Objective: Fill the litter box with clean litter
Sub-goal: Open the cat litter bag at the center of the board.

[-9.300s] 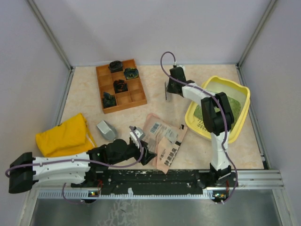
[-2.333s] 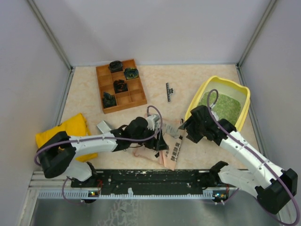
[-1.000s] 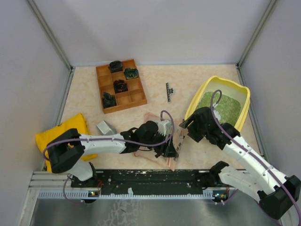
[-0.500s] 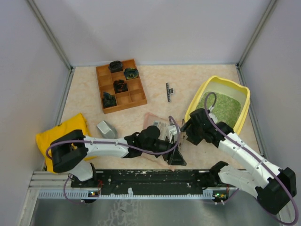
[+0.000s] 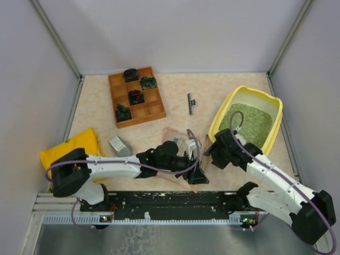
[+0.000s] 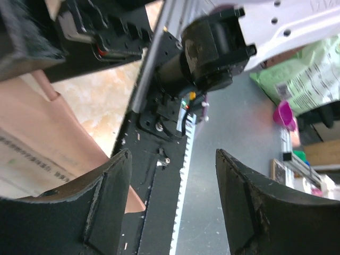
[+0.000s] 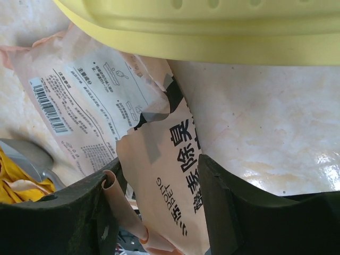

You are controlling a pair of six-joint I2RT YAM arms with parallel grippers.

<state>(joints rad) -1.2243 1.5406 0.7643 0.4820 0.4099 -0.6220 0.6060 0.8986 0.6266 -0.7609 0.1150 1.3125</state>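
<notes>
The yellow litter box [image 5: 222, 116] stands at the right and holds green clean litter [image 5: 249, 119]; its rim [image 7: 212, 26] runs across the top of the right wrist view. A pink printed pouch [image 5: 172, 135] lies crumpled between the two arms. My right gripper [image 5: 208, 151] is at the pouch's right edge. Its fingers stand apart with the torn pouch flap [image 7: 175, 175] between them, so my right gripper [image 7: 159, 212] is open. My left gripper [image 5: 197, 175] is at the pouch's near corner. In the wrist view my left gripper [image 6: 170, 196] is open and empty, with the pouch [image 6: 32, 138] beside its left finger.
A brown wooden compartment tray [image 5: 136, 95] holding dark pieces sits at the back left. A yellow cloth bag [image 5: 71, 154] and a grey scoop [image 5: 120, 144] lie at the left. A small black strip [image 5: 190, 102] lies behind the pouch. The black base rail [image 5: 175, 199] runs along the near edge.
My left gripper has slid a little right and nearer along the pouch's near edge. The pouch has bunched up. My right gripper's fingers have opened around the flap.
</notes>
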